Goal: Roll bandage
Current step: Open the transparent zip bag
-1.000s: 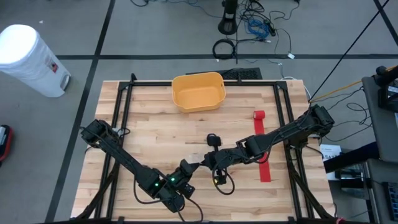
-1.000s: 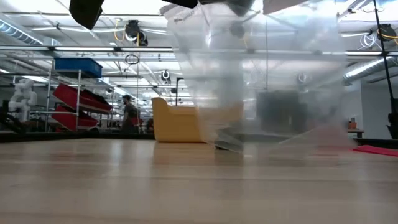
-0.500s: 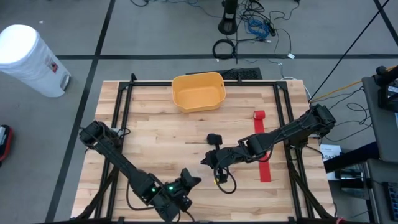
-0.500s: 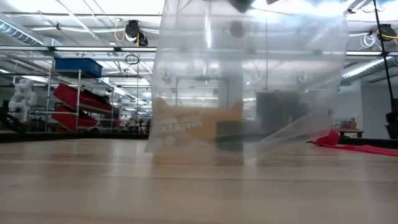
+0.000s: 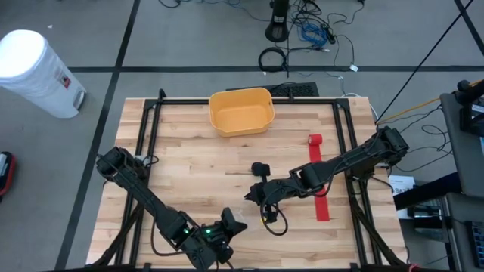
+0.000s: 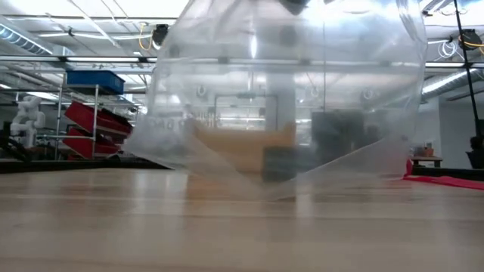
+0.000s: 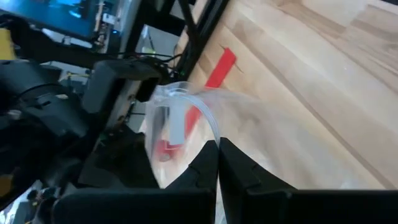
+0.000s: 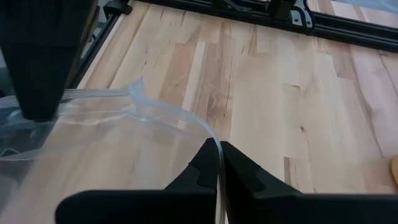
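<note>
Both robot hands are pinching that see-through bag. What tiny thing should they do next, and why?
Probably let go of the plastic bag with the left gripper, while the right keeps hold. The left gripper and right gripper are each shut on its rim, and the red bandage lies flat on the table, outside it.

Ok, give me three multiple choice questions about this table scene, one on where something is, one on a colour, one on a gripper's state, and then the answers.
1. Where is the yellow bin?
A. at the table's far edge, near the middle
B. in the near left corner
C. under the right arm

2. What colour is the bandage strip?
A. blue
B. red
C. white

3. How is the right gripper?
A. wide open, empty
B. shut on the clear plastic bag
C. shut on the bin's rim

Answers: 1 A, the high view shows it there. 2 B, it lies red on the wood. 3 B, the right wrist view shows the bag's edge pinched between closed fingers.
</note>
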`<state>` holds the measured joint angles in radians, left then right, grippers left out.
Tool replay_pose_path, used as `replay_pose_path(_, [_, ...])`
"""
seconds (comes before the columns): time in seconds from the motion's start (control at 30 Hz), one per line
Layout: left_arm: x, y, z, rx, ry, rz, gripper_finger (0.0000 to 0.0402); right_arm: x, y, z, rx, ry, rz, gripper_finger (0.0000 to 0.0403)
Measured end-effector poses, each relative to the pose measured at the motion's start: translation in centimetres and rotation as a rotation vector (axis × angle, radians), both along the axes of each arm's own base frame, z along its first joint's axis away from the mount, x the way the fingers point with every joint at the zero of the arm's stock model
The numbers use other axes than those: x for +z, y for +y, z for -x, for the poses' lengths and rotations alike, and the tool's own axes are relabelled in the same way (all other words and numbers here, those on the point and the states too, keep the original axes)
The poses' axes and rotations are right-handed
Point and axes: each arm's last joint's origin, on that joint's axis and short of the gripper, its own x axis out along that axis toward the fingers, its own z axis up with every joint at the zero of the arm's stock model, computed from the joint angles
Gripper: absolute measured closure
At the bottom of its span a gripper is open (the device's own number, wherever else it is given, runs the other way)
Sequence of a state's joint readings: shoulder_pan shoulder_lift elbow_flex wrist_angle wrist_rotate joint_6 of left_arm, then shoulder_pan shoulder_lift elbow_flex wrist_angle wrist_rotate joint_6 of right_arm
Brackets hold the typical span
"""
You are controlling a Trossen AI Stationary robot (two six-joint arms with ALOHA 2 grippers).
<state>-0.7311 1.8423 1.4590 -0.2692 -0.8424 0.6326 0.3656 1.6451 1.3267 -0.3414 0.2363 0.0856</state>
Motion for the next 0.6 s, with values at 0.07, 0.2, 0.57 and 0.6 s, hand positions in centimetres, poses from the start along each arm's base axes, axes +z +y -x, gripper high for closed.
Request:
replay_pose_path(0.07, [0.1,0.0,-0.1,0.003,-0.012,0.008,0.0395,0.0,0.0,0.0,0.000,-0.001,0.000,0.0403])
replay_pose_path(0.2, [0.3,-0.2,-0.1,0.018,-0.042,0.061,0.0392,0.0,0.0,0.0,0.005,-0.001,0.006,0.0403])
replay_pose_path(0.57, [2.8,-1.5,1.7,-0.002,-0.108,0.267,0.0325,0.0,0.0,0.0,0.009,-0.002,0.026,0.0403])
replay_pose_path(0.6, [2.9,-1.6,1.9,-0.002,-0.111,0.279,0.0320,0.0,0.0,0.0,0.009,-0.001,0.026,0.0403])
